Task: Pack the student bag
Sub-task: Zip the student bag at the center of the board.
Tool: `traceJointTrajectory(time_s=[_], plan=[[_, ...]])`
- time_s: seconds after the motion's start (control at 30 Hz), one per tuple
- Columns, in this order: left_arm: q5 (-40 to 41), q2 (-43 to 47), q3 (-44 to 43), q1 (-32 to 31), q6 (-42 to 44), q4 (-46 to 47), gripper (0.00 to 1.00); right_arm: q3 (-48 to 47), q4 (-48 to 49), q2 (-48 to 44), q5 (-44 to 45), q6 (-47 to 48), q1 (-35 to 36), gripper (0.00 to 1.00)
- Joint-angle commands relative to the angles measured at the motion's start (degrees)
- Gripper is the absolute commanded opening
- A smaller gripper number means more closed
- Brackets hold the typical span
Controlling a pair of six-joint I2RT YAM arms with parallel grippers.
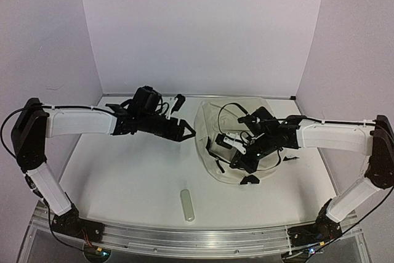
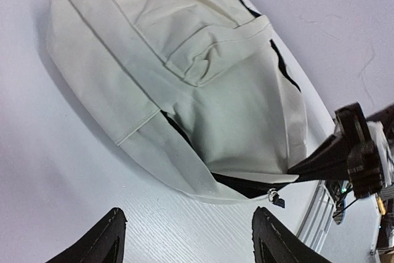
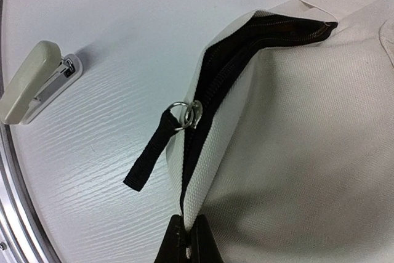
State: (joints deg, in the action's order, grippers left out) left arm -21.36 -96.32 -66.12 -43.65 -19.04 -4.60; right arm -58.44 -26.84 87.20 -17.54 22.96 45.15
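White surface [image 1: 123,170] carries the cream bag [image 2: 234,103], lying flat right of centre under the right arm, with a black zip along its rim. Left fingers [image 2: 104,241] are spread with nothing between them, above the surface just left of the bag; right fingers [image 3: 184,244] are pressed together on the bag's zip edge, pinching the fabric beside the teeth. Pale stapler [image 3: 34,81] lies toward the front edge, apart from the bag; black pull tab [image 3: 148,155] hangs from a metal ring on the zip, near the pinch
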Motion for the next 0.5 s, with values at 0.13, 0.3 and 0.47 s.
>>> traceJointTrajectory(time_s=[0.13, 0.3, 0.47], plan=[[5.1, 7.0, 14.7, -8.0, 26.3, 18.4, 0.70, -4.5, -1.1, 2.2, -15.6, -6.5, -4.6, 0.00], [12.8, 4.4, 13.8, -14.1, 41.2, 19.0, 0.71, -6.0, -1.8, 3.8, -20.4, -8.4, -6.6, 0.00], [23.8, 0.6, 13.5, -20.6, 53.9, 23.5, 0.71, -6.6, -2.6, 5.0, -23.0, -9.4, -7.3, 0.00]])
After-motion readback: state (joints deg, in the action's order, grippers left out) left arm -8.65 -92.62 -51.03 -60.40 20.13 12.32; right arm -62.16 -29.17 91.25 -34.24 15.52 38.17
